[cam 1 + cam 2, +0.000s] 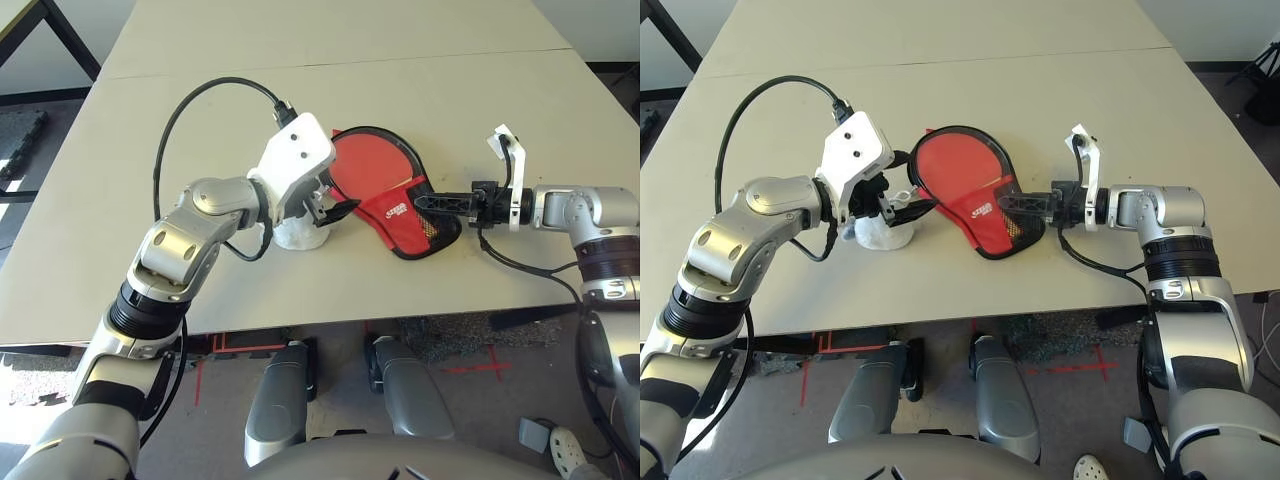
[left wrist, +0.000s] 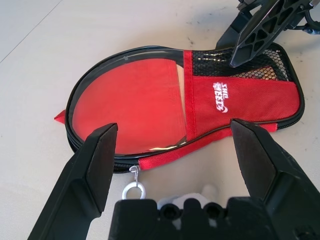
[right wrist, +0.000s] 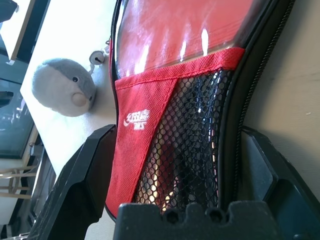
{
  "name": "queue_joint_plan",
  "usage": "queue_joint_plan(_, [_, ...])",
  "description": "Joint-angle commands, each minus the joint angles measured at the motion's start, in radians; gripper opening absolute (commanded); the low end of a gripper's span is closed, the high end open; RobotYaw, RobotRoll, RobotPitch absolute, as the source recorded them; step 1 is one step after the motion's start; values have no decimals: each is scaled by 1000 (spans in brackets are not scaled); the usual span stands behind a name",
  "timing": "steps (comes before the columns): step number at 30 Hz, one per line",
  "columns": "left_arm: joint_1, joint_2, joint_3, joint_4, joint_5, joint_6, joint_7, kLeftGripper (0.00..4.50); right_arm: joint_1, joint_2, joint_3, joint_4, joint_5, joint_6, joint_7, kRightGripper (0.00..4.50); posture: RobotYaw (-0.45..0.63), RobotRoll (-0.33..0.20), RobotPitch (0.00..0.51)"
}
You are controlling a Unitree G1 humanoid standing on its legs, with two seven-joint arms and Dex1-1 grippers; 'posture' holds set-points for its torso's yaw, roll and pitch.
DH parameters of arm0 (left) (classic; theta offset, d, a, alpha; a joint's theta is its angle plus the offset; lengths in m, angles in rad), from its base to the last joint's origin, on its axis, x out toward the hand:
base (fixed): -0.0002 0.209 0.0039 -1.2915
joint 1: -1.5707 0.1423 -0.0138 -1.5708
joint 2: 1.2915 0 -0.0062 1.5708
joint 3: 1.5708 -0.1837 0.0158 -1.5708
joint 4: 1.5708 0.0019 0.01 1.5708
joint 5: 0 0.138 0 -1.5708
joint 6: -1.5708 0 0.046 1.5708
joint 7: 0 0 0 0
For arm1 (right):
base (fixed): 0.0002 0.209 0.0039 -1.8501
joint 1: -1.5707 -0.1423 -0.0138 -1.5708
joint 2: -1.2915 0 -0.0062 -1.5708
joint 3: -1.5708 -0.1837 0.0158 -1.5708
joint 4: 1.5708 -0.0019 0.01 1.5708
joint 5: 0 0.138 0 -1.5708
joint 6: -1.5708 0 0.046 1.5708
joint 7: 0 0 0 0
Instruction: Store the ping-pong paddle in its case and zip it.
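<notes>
Beige and bare apart from one cluster of things, the desk (image 1: pixel 420 60) runs across the left eye view with a seam line crossing it further back. Near its front edge lies the red case (image 1: pixel 385 195), flat, with the ping-pong paddle (image 1: pixel 365 165) inside it, the round red face showing through the clear window within the black zipper edging. A small grey and white plush toy sits on the desk just beside the case's rounded end, under the left gripper (image 1: pixel 335 208), whose white wrist housing hangs over it. The right gripper (image 1: pixel 435 200) comes in level from the right, its black fingers reaching onto the mesh pocket end of the case. In the right eye view the same layout shows: the case (image 1: pixel 975 190) between the two arms, and a black cable (image 1: pixel 760 110) looping up from the left arm. In the left wrist view the left jaws stand spread wide, holding nothing, with the case beyond them; a metal ring (image 2: pixel 134 189) on the zipper pull lies on the desk just at the case's near edge, and one finger (image 2: pixel 260 30) of the other gripper rests over the mesh pocket (image 2: pixel 235 62). In the right wrist view the right jaws are spread to either side of the case's narrow end, the mesh and white logo (image 3: pixel 136 120) between them; whether they touch the fabric I cannot tell. The plush toy (image 3: pixel 62 87) lies beyond.
</notes>
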Motion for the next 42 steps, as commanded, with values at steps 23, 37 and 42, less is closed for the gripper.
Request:
queue_joint_plan(23, [14,-14,-13,20,26,-25,4,4500,27,-87,40,1,-10,164,-50,36,124,0,214])
queue_joint_plan(37, [5,-13,-10,38,27,-38,-9,4500,233,-237,-22,-236,129,279,-17,36,89,0,215])
queue_joint_plan(42, [-3,-18,-16,49,26,-48,-13,4500,316,-205,-108,-365,191,363,-92,36,79,0,215])
